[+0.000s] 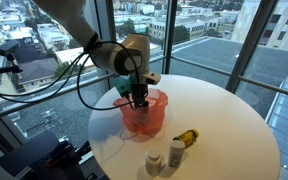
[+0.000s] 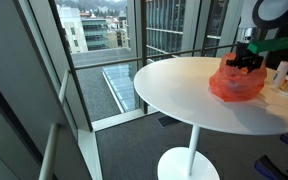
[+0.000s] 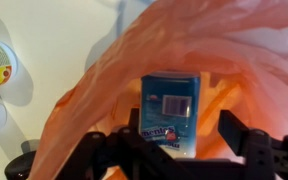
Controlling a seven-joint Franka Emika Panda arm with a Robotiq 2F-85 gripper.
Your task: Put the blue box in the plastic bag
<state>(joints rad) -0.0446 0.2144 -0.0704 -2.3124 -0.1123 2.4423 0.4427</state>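
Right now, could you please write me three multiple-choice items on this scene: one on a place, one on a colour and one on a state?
1. Where is the blue box?
A) inside the plastic bag
B) in a drawer
C) on a shelf

2. What colour is the bag?
A) green
B) orange
C) black

3. How is the bag's mouth?
A) knotted shut
B) folded flat
C) open

Answers:
1 A: in the wrist view the bag's walls ring the box.
2 B: the bag is orange in both exterior views.
3 C: the wrist view looks straight in through the mouth to the box.
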